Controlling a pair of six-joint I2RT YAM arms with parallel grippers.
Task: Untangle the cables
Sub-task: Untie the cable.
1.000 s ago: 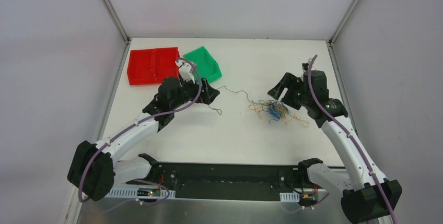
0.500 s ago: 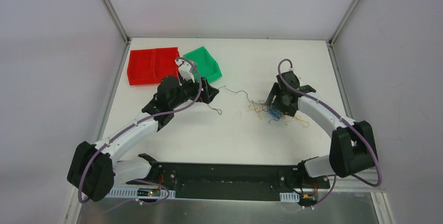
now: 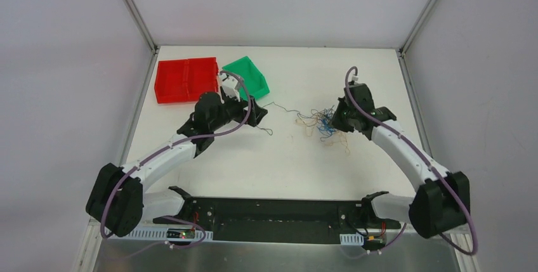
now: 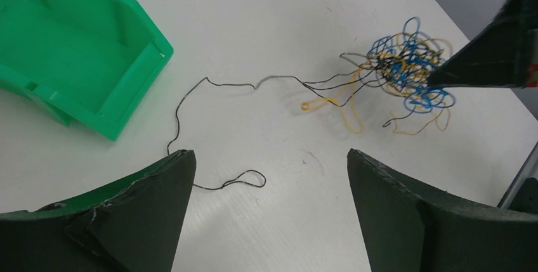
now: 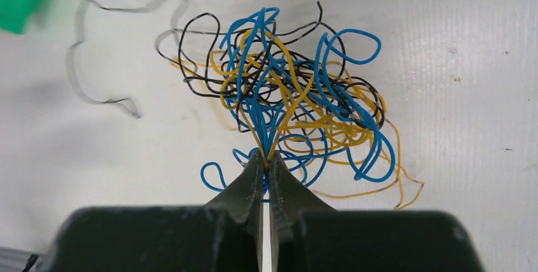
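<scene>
The cables (image 3: 322, 123) form a small knot of blue, yellow-orange and dark wires on the white table right of centre, seen close up as a clump (image 5: 298, 94). My right gripper (image 5: 265, 160) is shut on a few blue and yellow strands at the clump's near edge; it shows as a dark wedge (image 4: 488, 56) in the left wrist view. One dark strand (image 4: 222, 85) trails left from the cables (image 4: 406, 69) and ends in a small loop (image 4: 247, 180) by my left gripper (image 4: 269, 155). That gripper (image 3: 260, 112) is open, with the loop on the table in view between its fingers.
A green bin (image 3: 250, 75) lies just behind the left gripper, its corner close to the left finger (image 4: 146, 202). A red divided tray (image 3: 186, 80) sits to its left. Grey walls enclose the table (image 3: 285, 164) on three sides.
The right gripper dropped onto the clump and closed on its strands. The clump has been pulled a little back and left and looks more spread. The left arm barely moved.
</scene>
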